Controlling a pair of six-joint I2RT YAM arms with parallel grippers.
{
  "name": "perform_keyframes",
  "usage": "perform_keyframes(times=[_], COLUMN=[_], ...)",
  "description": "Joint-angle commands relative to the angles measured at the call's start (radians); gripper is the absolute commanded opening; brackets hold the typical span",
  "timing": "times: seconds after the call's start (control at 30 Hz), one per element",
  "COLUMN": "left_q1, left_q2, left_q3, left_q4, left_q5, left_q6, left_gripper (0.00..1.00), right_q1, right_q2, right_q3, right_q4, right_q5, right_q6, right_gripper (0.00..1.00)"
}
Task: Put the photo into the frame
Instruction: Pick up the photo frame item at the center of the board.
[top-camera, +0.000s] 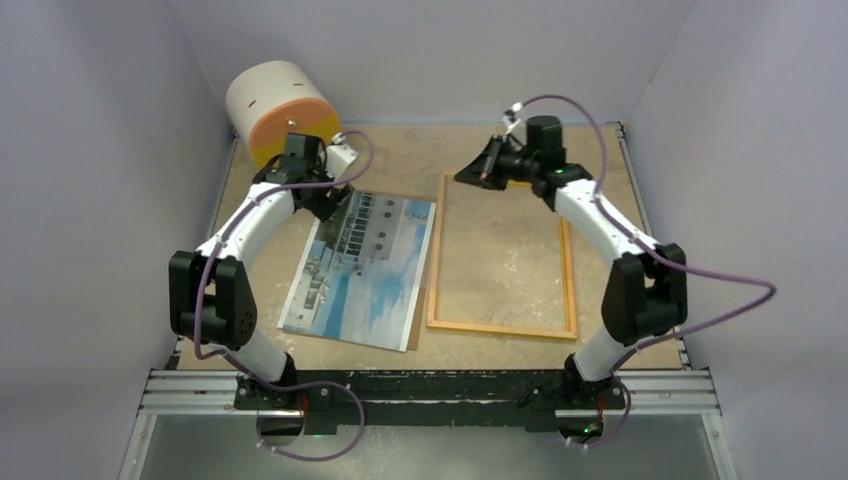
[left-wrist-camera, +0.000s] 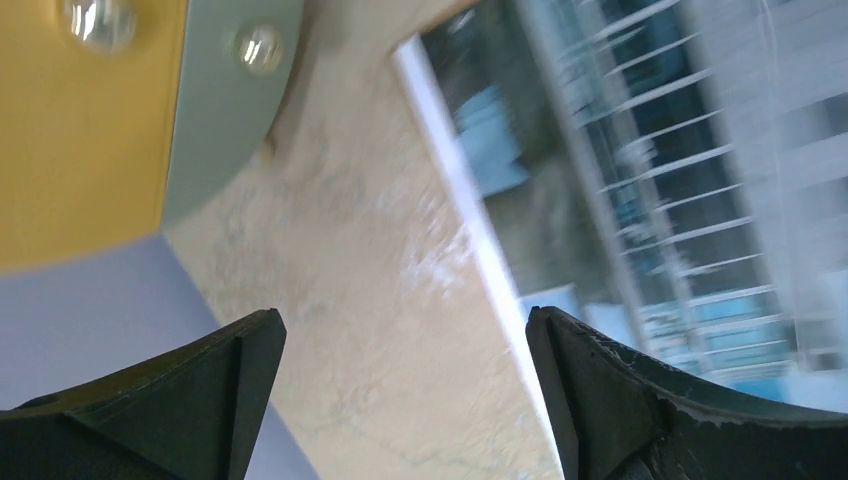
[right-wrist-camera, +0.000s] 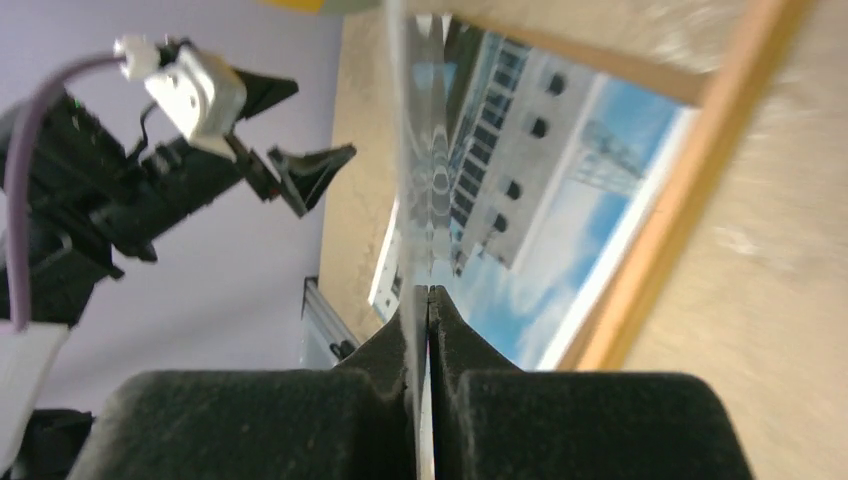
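The photo (top-camera: 360, 265) lies face up on the table's left half, on a brown backing board (top-camera: 417, 325). To its right the frame (top-camera: 570, 270) lies flat, wood-coloured rim up. My left gripper (top-camera: 335, 205) hovers open at the photo's far left edge; one fingertip (left-wrist-camera: 560, 340) is over the white border of the photo (left-wrist-camera: 680, 180), and nothing is between the fingers. My right gripper (top-camera: 478, 168) is at the frame's far left corner. In the right wrist view this gripper (right-wrist-camera: 428, 295) is shut on a thin clear sheet (right-wrist-camera: 412, 150), seen edge-on and mirroring the photo (right-wrist-camera: 540, 200).
A white cylinder with an orange face (top-camera: 275, 110) stands at the back left, close behind my left wrist. Purple-grey walls close in the table on three sides. A metal rail (top-camera: 430, 390) carries the arm bases along the near edge.
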Motion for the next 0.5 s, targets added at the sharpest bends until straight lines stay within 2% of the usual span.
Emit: perform_keyframes(times=[0.0,0.1,0.23,0.47], left_q1=[-0.178,-0.280,-0.365,-0.493], left_q2=[0.038,0.108,0.230,0.430], left_q3=[0.048,0.097,0.220,0.411], left_q4=[-0.040,-0.003,-0.008,0.015], left_q5=[0.039,0.116,0.272,0.283], left_q6=[-0.065,-0.121,-0.180,-0.243], left_gripper=[1.00,1.00,1.00,1.00], right_q1=[-0.163,-0.284,-0.324,-0.344], right_q2=[-0.127,-0.189,-0.227,-0.250], right_q3=[0.085,0.132,0.256,0.403], right_q4=[-0.332,-0.436,-0.580,-0.688], right_q5=[0.039,0.135,0.353,0.521], right_q6=[-0.178,-0.211,-0.264,-0.308], right_gripper=[0.00,0.00,0.00,0.00])
